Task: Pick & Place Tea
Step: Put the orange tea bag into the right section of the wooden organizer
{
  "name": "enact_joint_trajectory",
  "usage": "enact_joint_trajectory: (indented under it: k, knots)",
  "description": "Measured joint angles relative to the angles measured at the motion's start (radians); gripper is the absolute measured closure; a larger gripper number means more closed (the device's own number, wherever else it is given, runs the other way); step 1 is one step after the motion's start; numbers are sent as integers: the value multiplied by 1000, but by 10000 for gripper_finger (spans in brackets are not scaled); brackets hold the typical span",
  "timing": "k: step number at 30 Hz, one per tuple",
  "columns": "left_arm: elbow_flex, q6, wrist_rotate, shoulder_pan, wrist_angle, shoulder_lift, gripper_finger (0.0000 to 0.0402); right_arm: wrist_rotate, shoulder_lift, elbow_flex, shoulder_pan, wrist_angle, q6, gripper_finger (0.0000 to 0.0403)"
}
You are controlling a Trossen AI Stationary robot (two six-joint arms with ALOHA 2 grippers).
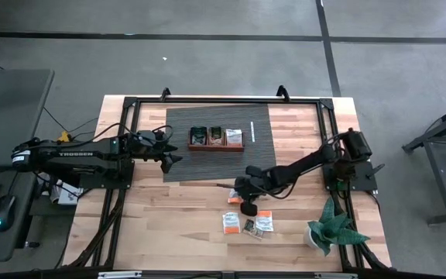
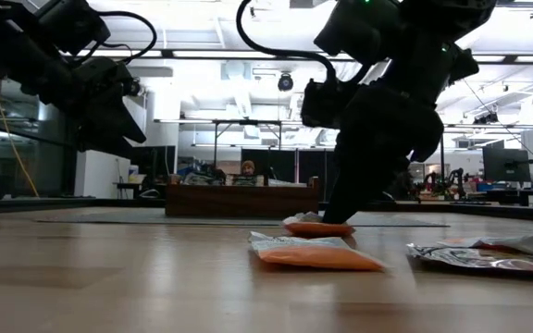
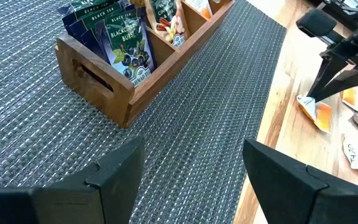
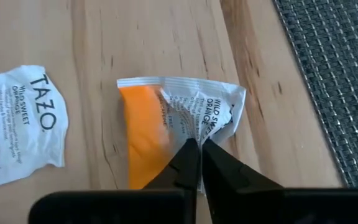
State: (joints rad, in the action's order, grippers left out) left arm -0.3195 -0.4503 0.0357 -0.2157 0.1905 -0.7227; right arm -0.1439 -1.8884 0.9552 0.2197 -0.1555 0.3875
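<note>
Right gripper point(image 4: 199, 151) was pinched shut on the crumpled edge of an orange sachet point(image 4: 166, 124) lying on bare wood beside the mat point(image 4: 334, 74); thin grip might slip on lifting, while left gripper point(image 3: 191, 180) hung wide over the mat.

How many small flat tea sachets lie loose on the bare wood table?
4 visible: an orange-and-white sachet pinched by the right gripper; a row by the green plant: orange sachet, dark sachet, second orange sachet. More may be hidden.

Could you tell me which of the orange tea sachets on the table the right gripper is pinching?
The orange-and-white sachet nearest the grey mat; the right gripper has its fingers shut on its crumpled edge, while the other sachets lie untouched.
</note>
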Motion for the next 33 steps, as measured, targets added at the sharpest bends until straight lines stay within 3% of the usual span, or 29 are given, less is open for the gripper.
enact_joint_trajectory:
  k: [13, 21, 28, 33]
  knots:
    - [0, 0, -1, 0, 0, 0, 131, -281, -7, 227, -13, -288, -256, 401]
    - [0, 0, -2, 0, 0, 0, 131, -414, -6, 332, -25, -349, -392, 402]
    - [0, 0, -2, 0, 0, 0, 131, -569, -3, 384, -113, -415, -510, 403]
    - [0, -6, -2, 0, 0, 0, 131, -588, -3, 385, -207, -415, -596, 403]
